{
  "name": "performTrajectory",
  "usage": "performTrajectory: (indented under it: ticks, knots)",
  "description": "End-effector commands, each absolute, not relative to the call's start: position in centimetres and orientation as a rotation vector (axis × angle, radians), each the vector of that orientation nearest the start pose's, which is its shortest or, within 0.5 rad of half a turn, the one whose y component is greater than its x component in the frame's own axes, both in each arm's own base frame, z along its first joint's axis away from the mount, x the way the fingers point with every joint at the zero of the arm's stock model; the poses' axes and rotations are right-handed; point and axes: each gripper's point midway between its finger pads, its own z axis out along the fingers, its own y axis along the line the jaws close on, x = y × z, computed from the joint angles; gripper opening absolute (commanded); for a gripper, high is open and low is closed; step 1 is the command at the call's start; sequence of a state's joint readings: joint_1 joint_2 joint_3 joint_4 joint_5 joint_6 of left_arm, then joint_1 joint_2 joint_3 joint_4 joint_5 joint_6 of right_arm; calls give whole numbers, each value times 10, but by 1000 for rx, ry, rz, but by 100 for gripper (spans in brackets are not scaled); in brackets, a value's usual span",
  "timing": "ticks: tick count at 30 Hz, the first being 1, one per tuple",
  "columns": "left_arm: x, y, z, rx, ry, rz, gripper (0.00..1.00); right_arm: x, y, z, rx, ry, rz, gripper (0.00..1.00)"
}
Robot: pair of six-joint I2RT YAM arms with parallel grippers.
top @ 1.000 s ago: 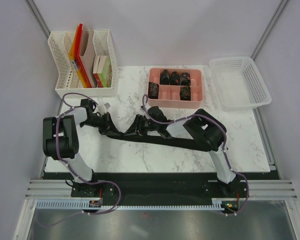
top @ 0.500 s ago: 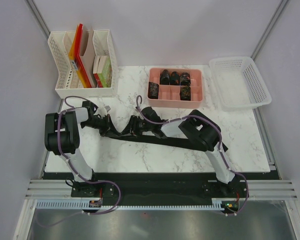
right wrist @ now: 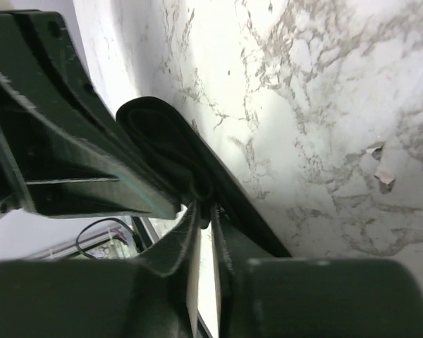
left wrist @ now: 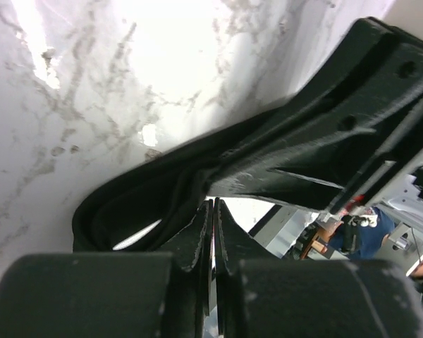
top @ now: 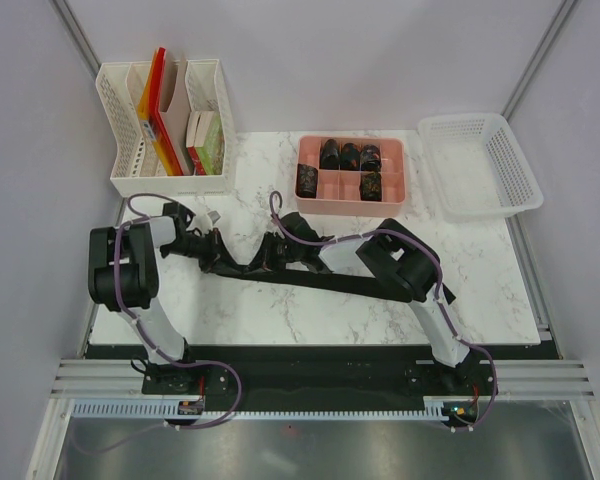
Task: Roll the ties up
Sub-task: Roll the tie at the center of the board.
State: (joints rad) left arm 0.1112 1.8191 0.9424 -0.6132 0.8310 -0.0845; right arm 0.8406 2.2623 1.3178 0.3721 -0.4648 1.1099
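Starting nearest you: both arms reach from the near edge over the marble worktop (top: pixel 280 325) and meet left of centre. One tie (top: pixel 315 280), dark and unrolled, lies flat on the worktop as a long strip. It runs from below your right arm's elbow leftward. Its left end is bunched into a fold between the two grippers.

Your left gripper (top: pixel 212 256) comes at that fold from the left. In the left wrist view the jaws are together with only a hairline slit between the fingers. The tips sit right at the edge of the folded fabric. Can't tell whether any cloth is nipped between them. The fold shows as a flattened loop on the marble, just left of the tips.

Your right gripper (top: pixel 267 256) faces it from the right, very near the left one. In the right wrist view the fingers are drawn close and clamped on the tie's doubled layers at the tips. The loop bulges beyond them, beside the other gripper's black body.

Farther back sits a pink tray (top: pixel 401 176) holding five rolled ties (top: pixel 349 155): three side by side in the far row, two apart in the near row. At far left stands a white file rack (top: pixel 170 185) with upright folders (top: pixel 155 110). At far right, beside the tray, is a white basket (top: pixel 435 172).
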Motion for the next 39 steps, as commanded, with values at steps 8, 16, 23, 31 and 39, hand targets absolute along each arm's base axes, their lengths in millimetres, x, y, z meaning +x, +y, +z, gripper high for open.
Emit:
performTrajectory:
  ticks: [8,16,23,31,39]
  knots:
    - [287,-53,68,-82,2712,-987,33,278,469,-18,-15,2668,1301,0]
    - [287,-38,50,29,2797,-902,59,279,468,-23,-25,2678,1279,0]
    - [295,-36,64,621,2514,-828,65,279,467,-22,-70,2674,1275,0]
    - [296,-37,72,1402,1916,-597,68,275,463,-27,-168,2685,1243,0]
    - [288,-49,59,1687,1609,-564,66,273,463,-25,-198,2686,1247,0]
